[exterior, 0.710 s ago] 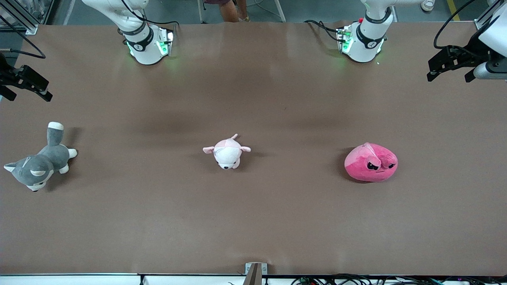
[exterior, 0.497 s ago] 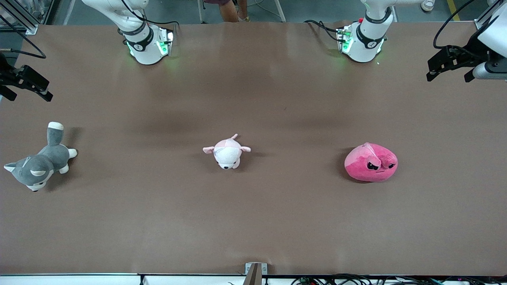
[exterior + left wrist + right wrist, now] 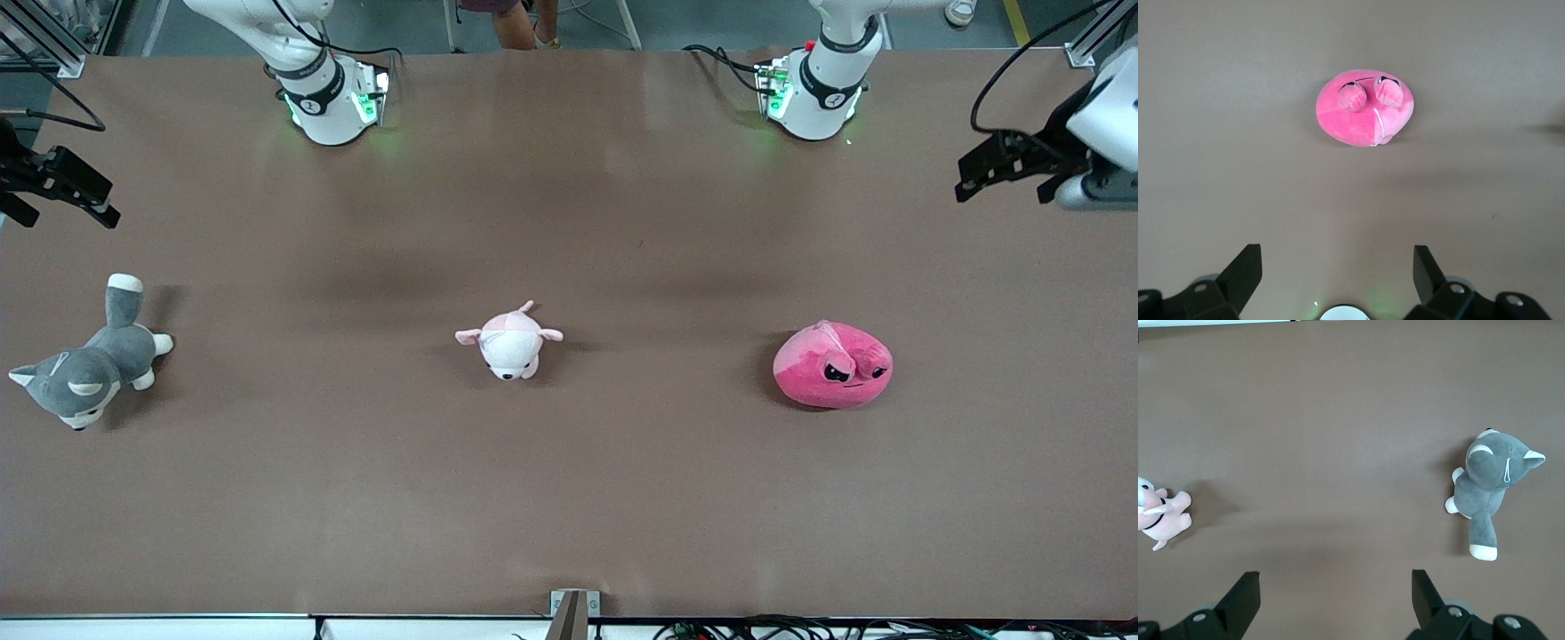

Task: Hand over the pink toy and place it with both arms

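Observation:
The pink toy (image 3: 833, 365), a hot-pink round plush with dark frowning eyes, lies on the brown table toward the left arm's end. It also shows in the left wrist view (image 3: 1363, 109). My left gripper (image 3: 978, 173) is open and empty, up in the air over the table's edge at the left arm's end; its two black fingers stand wide apart in its wrist view (image 3: 1336, 270). My right gripper (image 3: 84, 200) is open and empty, high over the right arm's end of the table, also spread wide in its own view (image 3: 1336, 590).
A pale pink-and-white animal plush (image 3: 508, 342) lies at the table's middle. A grey-and-white husky plush (image 3: 89, 369) lies at the right arm's end; it shows in the right wrist view (image 3: 1489, 490). The two arm bases (image 3: 331, 93) stand along the table's edge farthest from the front camera.
My left gripper has dropped a little and shifted slightly over the table's end. The right gripper and the three plush toys have not moved.

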Robot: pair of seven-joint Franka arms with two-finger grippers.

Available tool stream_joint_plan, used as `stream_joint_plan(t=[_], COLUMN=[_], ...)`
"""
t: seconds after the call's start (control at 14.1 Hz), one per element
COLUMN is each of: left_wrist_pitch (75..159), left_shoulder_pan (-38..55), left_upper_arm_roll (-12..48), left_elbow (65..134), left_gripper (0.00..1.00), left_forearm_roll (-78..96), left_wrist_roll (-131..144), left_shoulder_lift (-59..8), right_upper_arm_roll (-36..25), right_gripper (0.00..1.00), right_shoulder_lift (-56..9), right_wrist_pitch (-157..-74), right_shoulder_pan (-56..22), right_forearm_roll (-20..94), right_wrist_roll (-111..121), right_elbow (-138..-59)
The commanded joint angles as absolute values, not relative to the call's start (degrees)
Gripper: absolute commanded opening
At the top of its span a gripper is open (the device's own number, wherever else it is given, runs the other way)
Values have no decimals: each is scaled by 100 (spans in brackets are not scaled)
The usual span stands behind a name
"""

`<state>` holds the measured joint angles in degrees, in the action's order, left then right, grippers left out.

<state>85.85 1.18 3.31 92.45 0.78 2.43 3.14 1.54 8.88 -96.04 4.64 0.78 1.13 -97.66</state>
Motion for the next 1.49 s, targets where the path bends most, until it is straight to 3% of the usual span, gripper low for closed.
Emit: stream_joint_plan(t=[0.0,0.28,0.64,1.42], left_wrist_pitch=[8936,10419,11600,12497], left_shoulder_pan=[88,-96,-158,-106], left_upper_arm_roll=[343,343,352,413], left_elbow=[9218,10290,10441,10731], left_gripper=[100,100,100,98], left_forearm_roll=[88,97,97,158], left_wrist_roll=[219,325,369,387], left_shoulder_lift=[-70,-210,-1000,-1670], right_upper_arm_roll=[167,167,176,105], right_gripper=[100,100,100,100], right_shoulder_lift=[879,879,861,835], right_wrist_pitch=[-9606,-9589,-9545,-9378], right_shoulder_pan=[431,334,273,290], right_forearm_roll=[35,44,62,70], right_wrist_roll=[53,44,17,-9], right_elbow=[-9721,-9650,-9650,-9650])
